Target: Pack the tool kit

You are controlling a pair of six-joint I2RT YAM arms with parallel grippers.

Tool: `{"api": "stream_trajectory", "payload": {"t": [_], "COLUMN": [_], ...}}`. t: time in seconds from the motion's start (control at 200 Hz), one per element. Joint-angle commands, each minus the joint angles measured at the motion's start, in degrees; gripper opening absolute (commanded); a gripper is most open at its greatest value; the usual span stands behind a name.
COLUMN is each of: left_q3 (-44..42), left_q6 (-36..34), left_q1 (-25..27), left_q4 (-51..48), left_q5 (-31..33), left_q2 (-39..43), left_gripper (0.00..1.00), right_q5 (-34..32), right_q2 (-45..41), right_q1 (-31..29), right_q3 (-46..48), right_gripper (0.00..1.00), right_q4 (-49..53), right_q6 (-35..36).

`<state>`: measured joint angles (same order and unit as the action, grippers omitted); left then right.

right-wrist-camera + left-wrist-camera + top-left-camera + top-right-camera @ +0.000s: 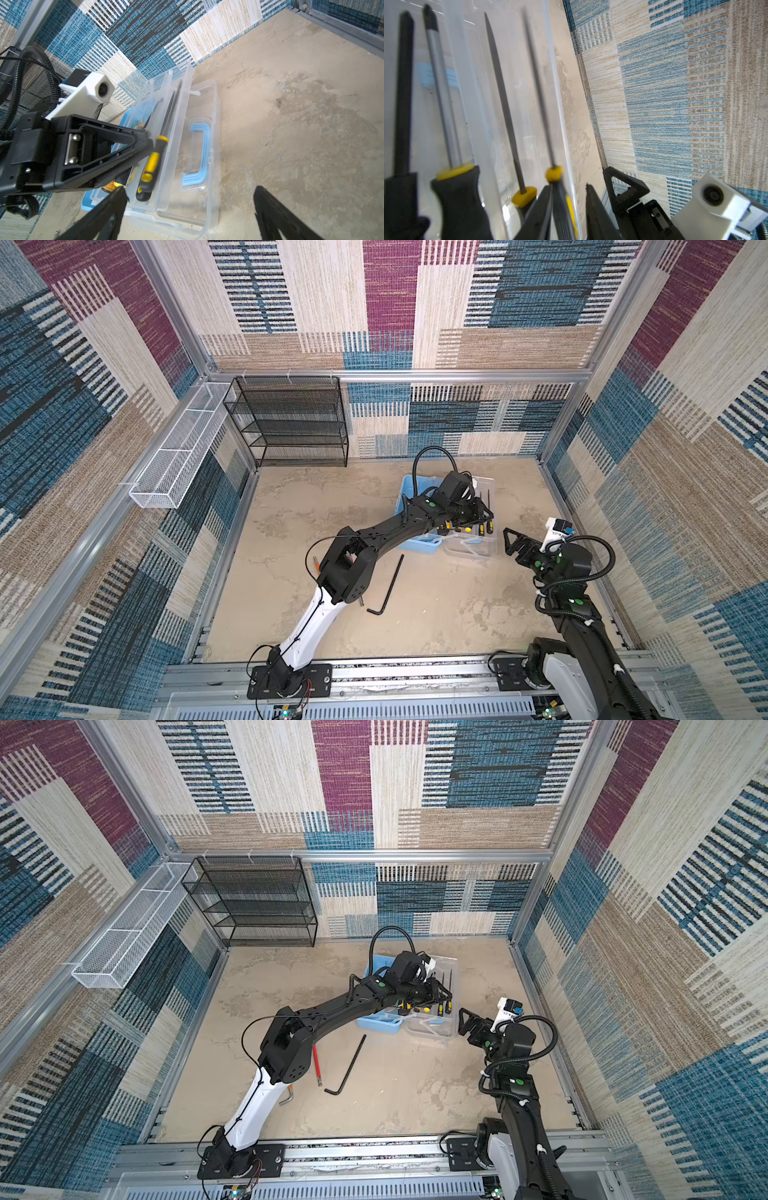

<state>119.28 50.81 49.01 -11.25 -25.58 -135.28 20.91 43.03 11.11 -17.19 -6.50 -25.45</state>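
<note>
The tool kit's light blue box (409, 489) lies open, its clear lid (209, 116) with the blue handle (197, 153) folded out on the floor. A clear tray (166, 187) rests on it and holds several screwdrivers (442, 104). My left gripper (568, 187) hovers over the tray, jaws parted. A black-and-yellow screwdriver (151, 164) lies in the tray between its fingers, against one finger and clear of the other. My right gripper (508, 539) stands wide open and empty beside the lid. A black hex key (388, 589) lies on the floor.
A red-handled tool (316, 1065) and an orange hex key (286, 1096) lie on the floor by the left arm. The black mesh shelf rack (291, 423) stands at the back left. A white wire basket (178, 456) hangs on the left wall.
</note>
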Motion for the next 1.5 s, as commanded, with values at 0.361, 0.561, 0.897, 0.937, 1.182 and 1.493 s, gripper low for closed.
{"api": "stream_trajectory", "payload": {"t": [0.361,0.561,0.897,0.937,1.182,1.493], "left_q3": [-0.2,-9.3,-28.9,-31.0,-42.3,-56.1], "left_q6": [-5.7,-9.8,-13.3,-13.7,-16.0,-14.9], "left_q1": [0.1,0.2,0.2,0.1,-1.7,-6.0], "left_q4": [-3.1,-1.0,5.2,5.6,5.7,6.0], "left_q5": [2.6,8.1,17.3,18.6,23.8,27.1], "left_q2": [4.7,12.3,25.7,27.4,36.1,44.8], "left_gripper": [0.54,0.7,0.86,0.87,0.93,0.94], "right_q5": [2.1,5.5,1.1,0.4,-2.5,-10.5], "right_q2": [-1.9,-3.7,-9.0,-9.1,-9.8,-6.2], "right_q1": [0.0,0.0,-6.5,-7.6,-12.3,-24.0], "right_q3": [-2.8,-4.5,-4.3,-4.2,-3.9,-4.8], "right_gripper": [0.94,0.88,0.81,0.81,0.75,0.71], "right_q4": [3.3,5.4,7.5,7.8,8.8,6.9], "right_q6": [1.1,0.3,-5.8,-6.1,-8.7,-10.5]}}
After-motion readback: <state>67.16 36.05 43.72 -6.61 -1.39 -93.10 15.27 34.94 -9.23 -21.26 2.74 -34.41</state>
